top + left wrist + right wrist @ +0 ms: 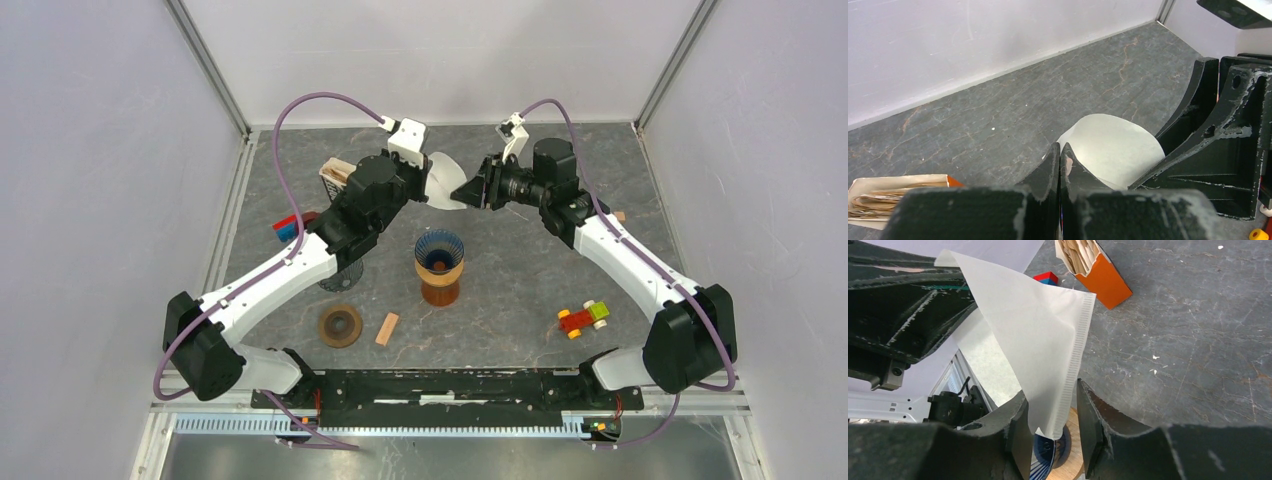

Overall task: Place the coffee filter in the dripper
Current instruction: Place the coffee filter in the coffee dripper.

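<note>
A white paper coffee filter (443, 180) hangs in the air at the back middle of the table, with my left gripper (427, 184) shut on its edge. The left wrist view shows the closed jaws (1060, 150) pinching the filter (1113, 147). My right gripper (1052, 405) is open, its fingers on either side of the filter's lower tip (1043, 340), with a gap at the ribbed seam. The blue-striped dripper (439, 262) on its wooden stand sits mid-table, nearer than the filter, and shows below the jaws (1055, 452).
An orange box of filters (1098, 270) stands at the back left (338, 175). A red and blue block (288, 228), a dark mesh object (340, 275), a brown ring (341, 325) and a wood block (386, 328) lie left. A toy car (583, 317) lies right.
</note>
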Robot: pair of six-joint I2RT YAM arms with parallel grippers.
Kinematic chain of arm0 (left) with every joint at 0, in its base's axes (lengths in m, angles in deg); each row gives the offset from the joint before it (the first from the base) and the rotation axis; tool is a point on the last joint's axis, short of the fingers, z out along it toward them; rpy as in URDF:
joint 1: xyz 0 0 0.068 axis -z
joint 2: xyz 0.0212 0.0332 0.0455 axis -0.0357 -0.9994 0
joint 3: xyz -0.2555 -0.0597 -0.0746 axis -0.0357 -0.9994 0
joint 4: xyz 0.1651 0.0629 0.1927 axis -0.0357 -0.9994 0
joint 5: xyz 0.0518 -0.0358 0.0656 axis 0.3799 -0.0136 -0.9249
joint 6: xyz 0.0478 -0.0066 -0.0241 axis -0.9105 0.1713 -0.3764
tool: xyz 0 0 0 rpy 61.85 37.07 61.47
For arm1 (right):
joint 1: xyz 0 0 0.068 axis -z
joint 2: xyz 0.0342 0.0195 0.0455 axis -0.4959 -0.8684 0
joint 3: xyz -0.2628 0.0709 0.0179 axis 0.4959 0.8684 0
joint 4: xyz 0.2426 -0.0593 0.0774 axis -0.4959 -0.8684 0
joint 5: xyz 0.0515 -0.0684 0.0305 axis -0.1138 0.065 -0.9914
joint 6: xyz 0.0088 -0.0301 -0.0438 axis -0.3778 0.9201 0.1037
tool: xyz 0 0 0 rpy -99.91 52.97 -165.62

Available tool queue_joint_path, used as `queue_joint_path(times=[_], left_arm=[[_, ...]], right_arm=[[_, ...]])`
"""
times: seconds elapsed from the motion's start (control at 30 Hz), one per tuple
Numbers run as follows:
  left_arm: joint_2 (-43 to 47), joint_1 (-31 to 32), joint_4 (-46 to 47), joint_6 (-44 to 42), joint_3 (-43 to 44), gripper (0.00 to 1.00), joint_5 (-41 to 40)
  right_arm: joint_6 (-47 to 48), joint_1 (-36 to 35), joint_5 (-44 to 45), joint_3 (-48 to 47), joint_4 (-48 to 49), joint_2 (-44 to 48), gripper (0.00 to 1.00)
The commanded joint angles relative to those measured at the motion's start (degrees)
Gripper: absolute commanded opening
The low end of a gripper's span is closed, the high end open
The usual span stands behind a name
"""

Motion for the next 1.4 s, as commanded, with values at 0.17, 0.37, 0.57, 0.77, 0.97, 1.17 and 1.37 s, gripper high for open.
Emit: queue_joint_path(times=[0.17, 0.37, 0.57, 0.77, 0.97, 1.17, 1.37], left_arm=[[0.23, 0.31, 3.15, 0.60, 1.14, 0.02, 0.41], [0.73, 0.31, 3.91, -0.72, 0.81, 0.02, -0.85], [1.20, 0.31, 4.67, -1.51, 0.25, 0.02, -1.54], [1.09, 0.31, 5.44, -1.60, -0.51, 0.02, -1.31], [1.12, 0.39, 5.44, -1.55, -0.99, 0.02, -0.55], [1.54, 0.38, 5.37, -1.77, -1.53, 0.02, 0.38], [1.55, 0.40, 5.08, -1.73, -1.54, 0.02, 1.33]], right_arm=[[-2.36, 0.28, -1.67, 1.36, 4.66, 0.81, 0.47], [-2.33, 0.39, -1.46, 2.25, 4.44, 0.98, 0.52], [-8.27, 0.76, -4.86, 5.44, 10.72, 1.06, 0.56], [-12.45, 0.68, -7.51, 7.81, 16.15, 0.71, 0.49], [-14.65, 0.81, -8.64, 8.00, 19.09, 0.52, 0.43], [-12.63, 1.41, -6.94, 6.67, 15.77, 0.38, 0.32], [-8.59, 1.60, -4.28, 4.49, 10.39, 0.37, 0.22]])
